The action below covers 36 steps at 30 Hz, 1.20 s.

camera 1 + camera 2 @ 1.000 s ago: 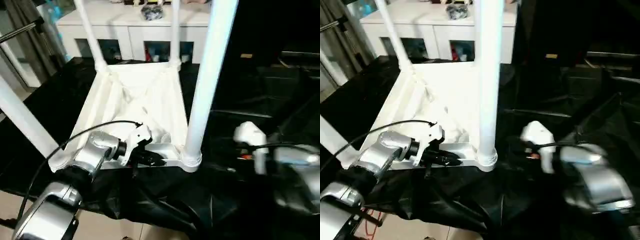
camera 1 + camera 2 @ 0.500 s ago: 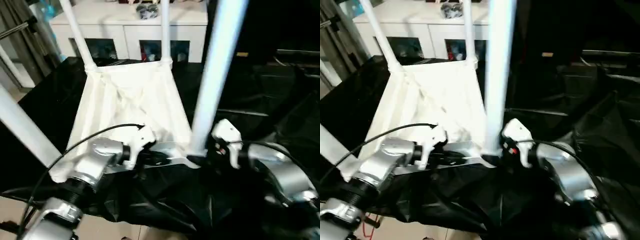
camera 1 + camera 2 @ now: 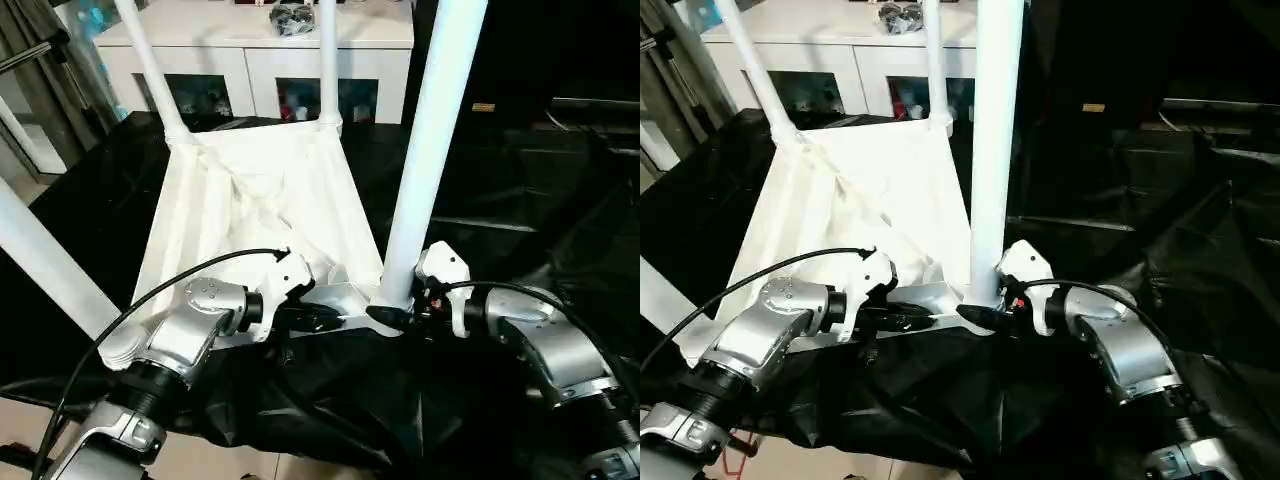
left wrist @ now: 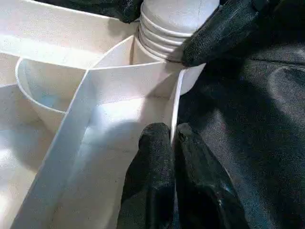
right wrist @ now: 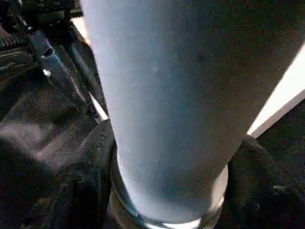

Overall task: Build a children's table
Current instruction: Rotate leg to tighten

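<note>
The children's table lies upside down on black cloth, its white ribbed underside [image 3: 260, 210] facing up. Legs stand in its corner sockets: far left [image 3: 150, 65], far right [image 3: 328, 60], near left [image 3: 45, 255] and near right [image 3: 425, 160]. My left gripper [image 3: 335, 320] is shut on the tabletop's thin near rim [image 4: 174, 105], close to the near right socket. My right gripper [image 3: 392, 312] reaches in from the right. Its black fingers [image 4: 224, 28] press against both sides of the near right leg's ribbed base [image 5: 162, 143].
A white cabinet [image 3: 250, 40] with glass doors stands behind the table, a dark object [image 3: 292, 15] on top. Black cloth [image 3: 500, 180] covers the work surface and drapes over its near edge, with light floor [image 3: 200, 460] below.
My right gripper has swung in from the right to the near right leg's base and closed around it. The left gripper has kept its hold on the rim. The camera shifted slightly.
</note>
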### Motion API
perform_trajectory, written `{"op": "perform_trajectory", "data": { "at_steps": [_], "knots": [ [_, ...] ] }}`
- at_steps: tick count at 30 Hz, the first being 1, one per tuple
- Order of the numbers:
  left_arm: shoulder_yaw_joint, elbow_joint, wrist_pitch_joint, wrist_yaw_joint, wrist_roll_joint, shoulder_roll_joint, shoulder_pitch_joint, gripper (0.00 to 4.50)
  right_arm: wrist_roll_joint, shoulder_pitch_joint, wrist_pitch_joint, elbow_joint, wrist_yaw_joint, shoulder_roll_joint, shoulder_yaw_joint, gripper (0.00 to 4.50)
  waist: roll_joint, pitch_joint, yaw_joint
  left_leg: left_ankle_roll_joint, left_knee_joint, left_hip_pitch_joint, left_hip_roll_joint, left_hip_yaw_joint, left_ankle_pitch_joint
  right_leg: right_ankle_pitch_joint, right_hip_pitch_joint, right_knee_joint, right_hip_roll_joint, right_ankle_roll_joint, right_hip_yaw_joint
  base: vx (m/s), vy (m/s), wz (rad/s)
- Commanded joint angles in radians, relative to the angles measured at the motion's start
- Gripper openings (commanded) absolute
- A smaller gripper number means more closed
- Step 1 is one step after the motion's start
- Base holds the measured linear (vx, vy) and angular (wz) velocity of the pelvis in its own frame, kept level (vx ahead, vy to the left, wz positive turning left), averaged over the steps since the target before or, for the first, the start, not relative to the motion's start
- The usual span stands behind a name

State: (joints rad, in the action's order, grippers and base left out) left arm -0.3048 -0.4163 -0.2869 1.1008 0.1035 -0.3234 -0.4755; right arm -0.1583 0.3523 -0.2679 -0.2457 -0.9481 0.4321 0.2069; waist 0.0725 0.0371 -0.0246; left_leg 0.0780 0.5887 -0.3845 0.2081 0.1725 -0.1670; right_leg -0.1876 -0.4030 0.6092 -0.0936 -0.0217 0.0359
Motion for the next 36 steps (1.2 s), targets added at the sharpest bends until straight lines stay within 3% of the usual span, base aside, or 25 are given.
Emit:
{"op": "perform_trajectory", "data": {
  "at_steps": [1,3,4,5,6,9,10,12,15,16,17,21,23,26,30,32,36],
  "knots": [
    [0.028,-0.020,-0.034,-0.067,0.008,0.019,0.018,0.00,0.018,0.008,-0.007,-0.042,0.074,-0.045,0.007,2.74,-0.024,-0.056,-0.007,-0.055,-0.068,0.006,0.003,0.005,-0.243,-0.227,0.048,-0.078,-0.026,0.227,-0.016,0.000,0.000,0.00],
    [0.040,-0.040,-0.038,-0.118,-0.002,0.039,0.005,0.00,0.019,0.012,-0.012,-0.068,0.137,-0.088,-0.011,2.73,-0.025,-0.054,-0.004,-0.047,-0.070,0.004,0.002,0.004,-0.258,-0.254,0.048,-0.079,-0.026,0.219,-0.015,0.000,0.000,0.00],
    [0.068,-0.090,-0.044,-0.238,-0.016,0.098,-0.032,0.00,0.038,0.030,-0.011,-0.139,0.275,-0.172,-0.035,2.72,-0.021,-0.050,0.006,-0.027,-0.073,0.003,-0.001,0.003,-0.291,-0.326,0.044,-0.086,-0.026,0.202,-0.013,0.000,0.000,0.00],
    [0.068,-0.090,-0.044,-0.238,-0.016,0.098,-0.032,0.00,0.038,0.030,-0.011,-0.139,0.275,-0.172,-0.035,2.72,-0.025,-0.050,0.013,-0.007,-0.074,0.007,-0.003,0.001,-0.314,-0.371,0.041,-0.090,-0.027,0.187,-0.012,0.000,0.000,0.00],
    [0.071,-0.095,-0.045,-0.251,-0.016,0.106,-0.037,0.00,0.042,0.033,-0.010,-0.149,0.292,-0.181,-0.037,2.72,-0.028,-0.052,0.013,-0.004,-0.073,0.008,-0.005,-0.001,-0.316,-0.385,0.044,-0.091,-0.026,0.179,-0.010,0.000,0.000,0.00],
    [0.077,-0.108,-0.046,-0.279,-0.018,0.124,-0.048,0.00,0.051,0.040,-0.009,-0.172,0.331,-0.201,-0.041,2.72,-0.026,-0.050,0.012,-0.014,-0.072,0.015,-0.003,0.002,-0.338,-0.411,0.035,-0.100,-0.026,0.166,-0.014,0.000,0.000,0.00],
    [0.084,-0.182,-0.025,-0.427,-0.042,0.235,-0.116,0.00,0.102,0.108,-0.012,-0.325,0.545,-0.311,-0.054,2.72,-0.017,-0.048,0.018,-0.008,-0.073,0.012,-0.007,0.003,-0.342,-0.431,0.028,-0.104,-0.025,0.164,-0.013,0.000,0.000,0.00],
    [0.082,-0.190,-0.022,-0.441,-0.045,0.248,-0.124,0.00,0.108,0.119,-0.011,-0.345,0.566,-0.323,-0.053,2.72,-0.021,-0.049,0.019,0.005,-0.074,0.015,-0.009,-0.002,-0.356,-0.467,0.034,-0.107,-0.026,0.151,-0.007,0.000,0.000,0.00],
    [0.053,-0.188,0.010,-0.421,-0.063,0.258,-0.128,0.00,0.092,0.135,0.009,-0.351,0.550,-0.335,-0.060,2.72,-0.019,-0.051,0.013,-0.012,-0.075,0.013,-0.006,-0.001,-0.366,-0.427,0.033,-0.109,-0.025,0.151,-0.009,0.000,0.000,0.00],
    [0.038,-0.181,0.032,-0.395,-0.072,0.252,-0.124,0.00,0.067,0.139,0.019,-0.345,0.529,-0.340,-0.082,3.28,-0.022,-0.054,0.011,-0.016,-0.076,0.012,-0.005,-0.002,-0.359,-0.406,0.035,-0.106,-0.026,0.151,-0.010,0.000,0.000,0.00],
    [0.036,-0.180,0.038,-0.390,-0.074,0.252,-0.123,0.00,0.063,0.141,0.023,-0.346,0.525,-0.343,-0.089,3.42,-0.021,-0.055,0.009,-0.020,-0.076,0.012,-0.004,-0.002,-0.355,-0.392,0.035,-0.105,-0.026,0.155,-0.011,0.000,0.000,0.00],
    [0.036,-0.140,0.065,-0.275,-0.054,0.190,-0.092,0.00,0.055,0.147,0.074,-0.323,0.388,-0.290,-0.088,3.77,-0.023,-0.055,0.009,-0.034,-0.078,0.002,-0.001,-0.003,-0.340,-0.355,0.043,-0.098,-0.028,0.174,-0.008,0.000,0.000,0.00],
    [0.036,-0.134,0.071,-0.241,-0.049,0.169,-0.085,0.00,0.058,0.150,0.096,-0.321,0.344,-0.261,-0.072,3.96,-0.025,-0.058,0.007,-0.038,-0.075,0.005,0.001,-0.001,-0.321,-0.327,0.041,-0.096,-0.030,0.188,-0.011,0.000,0.000,0.00],
    [0.024,-0.087,0.090,-0.124,-0.024,0.105,-0.054,0.00,0.053,0.132,0.116,-0.261,0.180,-0.163,-0.032,3.96,-0.024,-0.058,0.000,-0.057,-0.072,0.005,0.004,0.003,-0.278,-0.250,0.044,-0.088,-0.028,0.218,-0.013,0.000,0.000,0.00],
    [0.016,-0.064,0.095,-0.059,-0.012,0.072,-0.041,0.00,0.028,0.119,0.105,-0.214,0.073,-0.119,-0.026,3.96,-0.025,-0.063,-0.013,-0.076,-0.067,0.005,0.007,0.004,-0.229,-0.158,0.048,-0.075,-0.027,0.241,-0.014,0.000,0.000,0.00],
    [0.004,-0.029,0.100,0.056,0.012,0.021,-0.021,0.00,0.004,0.094,0.096,-0.144,-0.093,-0.050,0.003,3.96,-0.026,-0.064,-0.022,-0.091,-0.065,0.005,0.009,0.006,-0.200,-0.101,0.050,-0.066,-0.025,0.261,-0.012,0.000,0.000,0.00],
    [-0.001,-0.005,0.092,0.137,0.035,-0.010,-0.012,0.00,-0.016,0.077,0.114,-0.109,-0.194,-0.002,0.032,3.96,-0.025,-0.064,-0.034,-0.111,-0.062,0.009,0.012,0.010,-0.182,-0.064,0.048,-0.063,-0.026,0.282,-0.012,0.000,0.000,0.00]
  ]
}}
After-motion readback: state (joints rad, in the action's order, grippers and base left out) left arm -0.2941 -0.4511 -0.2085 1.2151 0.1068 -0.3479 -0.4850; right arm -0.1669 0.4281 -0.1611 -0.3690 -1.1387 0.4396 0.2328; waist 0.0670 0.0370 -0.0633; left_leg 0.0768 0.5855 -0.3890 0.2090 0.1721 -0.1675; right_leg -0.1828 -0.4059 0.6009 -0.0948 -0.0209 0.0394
